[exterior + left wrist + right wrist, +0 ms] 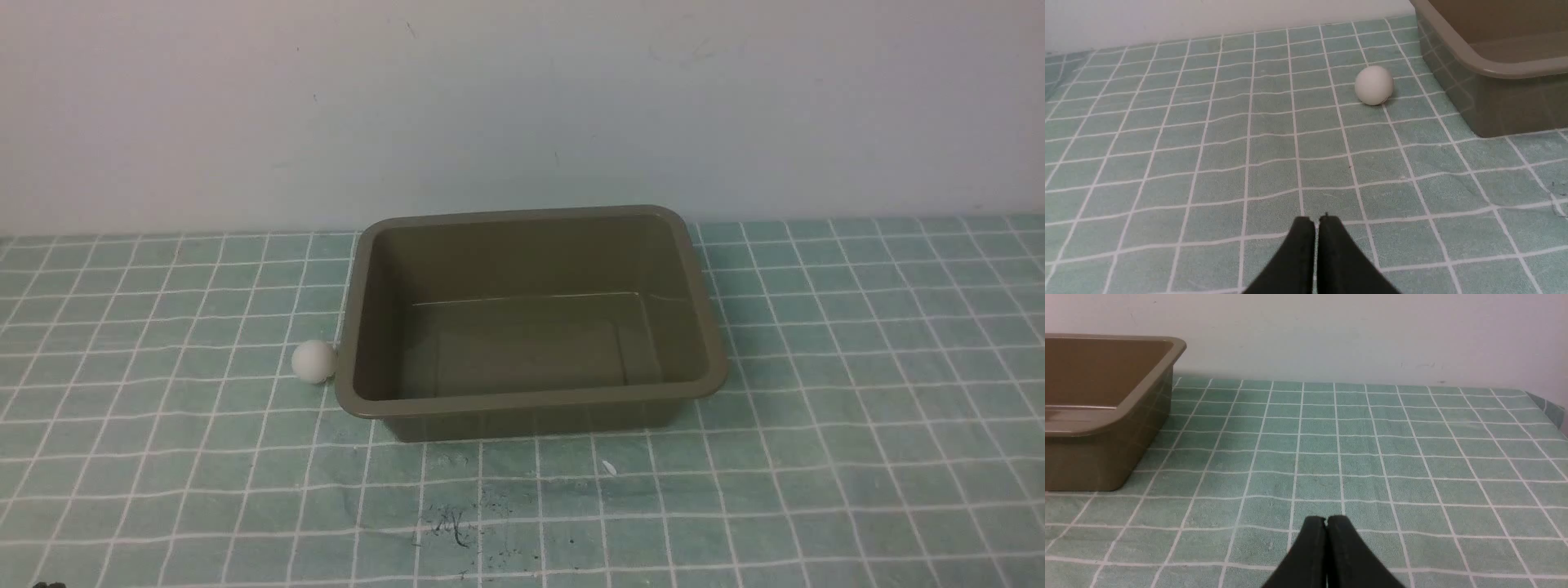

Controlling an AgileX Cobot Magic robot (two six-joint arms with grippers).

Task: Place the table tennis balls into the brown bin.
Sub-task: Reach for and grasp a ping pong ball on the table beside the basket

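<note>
Your left gripper (1317,222) shows only in its own wrist view: the two black fingertips are pressed together with the thinnest seam between them, nothing held, low over the green checked cloth (857,367). Ahead of it, well clear of the tips, the table tennis ball (1374,85) rests on the cloth, white and matte. In the front view you will find it on the left half of the table, just beside the left wall of the brown bin (531,402), toward that wall's near end. From the wrist view its base sits a little off the foot of the bin; whether it touches the flared rim you cannot tell.

The bin stands upright in the middle of the table, its far side near the pale wall (522,98), and its smooth floor holds nothing. A patch of dark scuffs (449,527) marks the cloth nearer to you.

On the right, your right gripper (1326,522) likewise has its fingertips closed against each other, empty, hanging above bare cloth to the right of the bin.
</note>
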